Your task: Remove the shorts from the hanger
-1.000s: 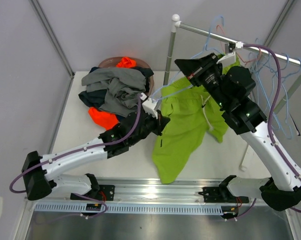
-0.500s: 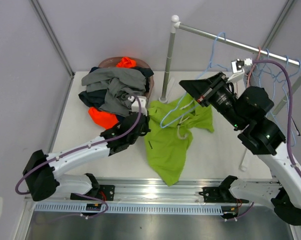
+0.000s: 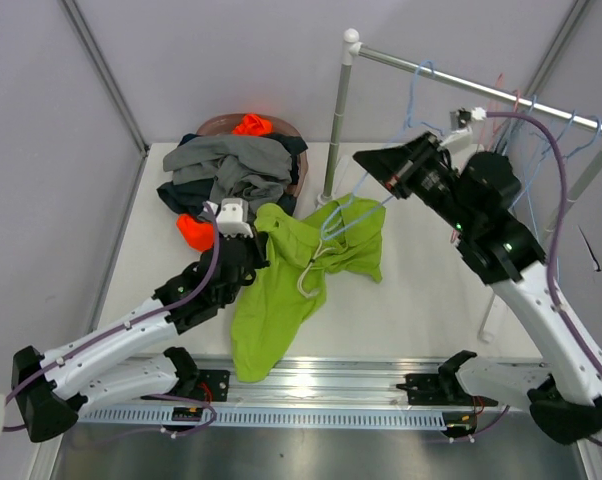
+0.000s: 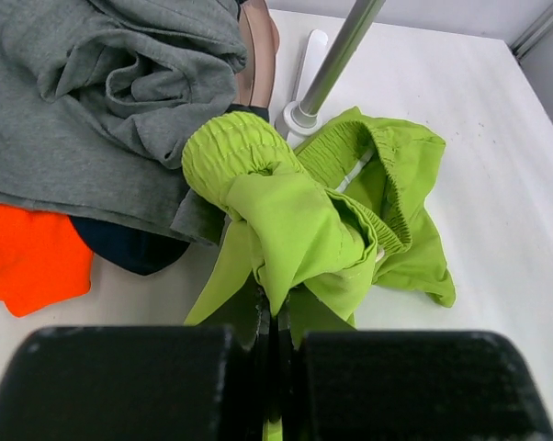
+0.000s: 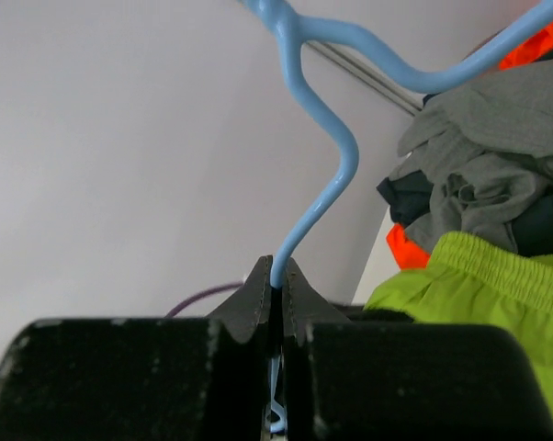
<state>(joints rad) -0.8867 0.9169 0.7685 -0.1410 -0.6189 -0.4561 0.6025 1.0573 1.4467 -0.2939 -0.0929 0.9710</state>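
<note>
Shorts of lime green fabric [image 3: 271,300] are spread on the white table [image 3: 431,300], left of centre, on the near side of a heap of grey, navy and orange shorts [image 3: 231,170]. The left hand [image 4: 272,308] is clamped on a fold of the green fabric. The right hand [image 5: 278,276] is clamped on a light blue plastic hanger [image 5: 315,219], whose lower end hangs free above the green shorts.

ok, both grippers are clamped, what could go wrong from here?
1. The light blue plastic hanger in the right gripper hangs free above the lime green fabric shorts; lowering it may snag the waistband.
2. The left gripper pinches only a bunched fold, which could slip.
3. The white drawstring loops beside the hanger and might catch.
</note>
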